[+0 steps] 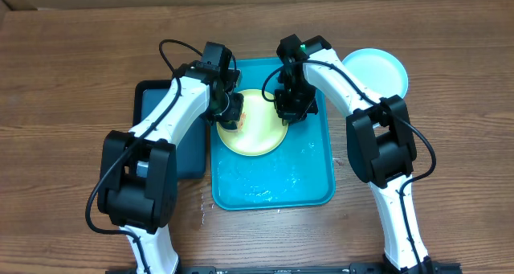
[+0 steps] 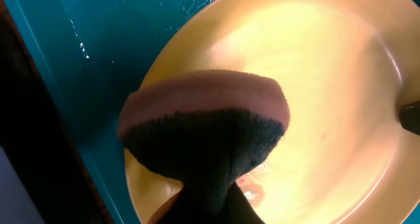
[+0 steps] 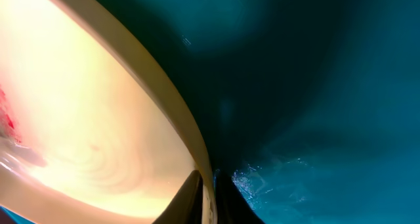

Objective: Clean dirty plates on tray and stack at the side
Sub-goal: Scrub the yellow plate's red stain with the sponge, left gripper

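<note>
Scrubbing step in hand; left gripper (image 1: 231, 113) clenched on sponge (image 2: 203, 119) over yellow plate (image 1: 261, 133); right gripper (image 3: 209, 199) pinching plate's rim; red smear (image 3: 8, 119) on plate calls for wiping next.

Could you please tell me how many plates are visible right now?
2. A yellow plate lies on the teal tray; a light blue plate sits on the table beside the tray's far right corner. Others may be hidden underneath.

Left gripper (image 1: 231, 117) and right gripper (image 1: 291, 109) crowd the yellow plate (image 1: 259, 136); tray (image 1: 273, 186) front lies free.
</note>
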